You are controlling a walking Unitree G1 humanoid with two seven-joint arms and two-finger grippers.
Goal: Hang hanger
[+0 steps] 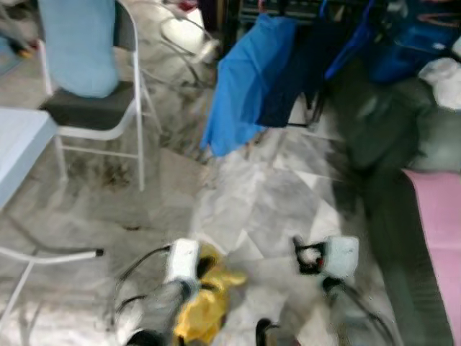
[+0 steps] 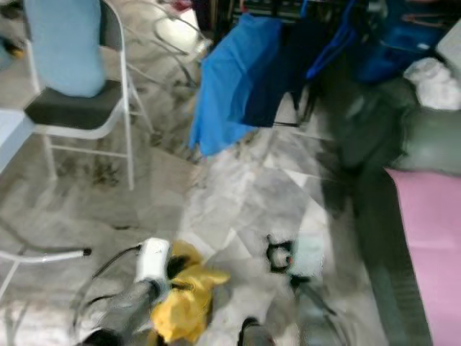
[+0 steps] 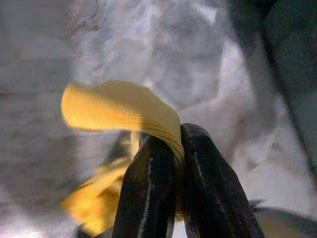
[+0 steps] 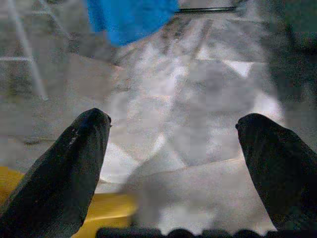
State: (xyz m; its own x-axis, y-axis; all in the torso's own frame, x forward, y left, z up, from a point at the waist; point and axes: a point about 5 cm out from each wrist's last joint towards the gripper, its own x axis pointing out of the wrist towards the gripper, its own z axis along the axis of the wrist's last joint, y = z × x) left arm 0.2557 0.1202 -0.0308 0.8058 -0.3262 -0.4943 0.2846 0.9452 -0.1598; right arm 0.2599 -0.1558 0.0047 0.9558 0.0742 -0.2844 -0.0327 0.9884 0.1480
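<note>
Our left gripper [image 3: 178, 163] is clamped on yellow cloth [image 1: 205, 303], probably the hanger's garment, carried low toward the far rack [image 1: 288, 11]; right gripper [image 4: 173, 148] spread, empty.

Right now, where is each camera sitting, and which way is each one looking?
Left eye view: on the head, looking down at the marble floor, a folding chair and blue clothes; both arms show.
Right eye view: beside it, same scene.
Left wrist view: along the left gripper, shut on yellow cloth.
Right wrist view: along the open right gripper, toward the floor.
Shared: the yellow cloth appears in both eye views and both wrist views.
</note>
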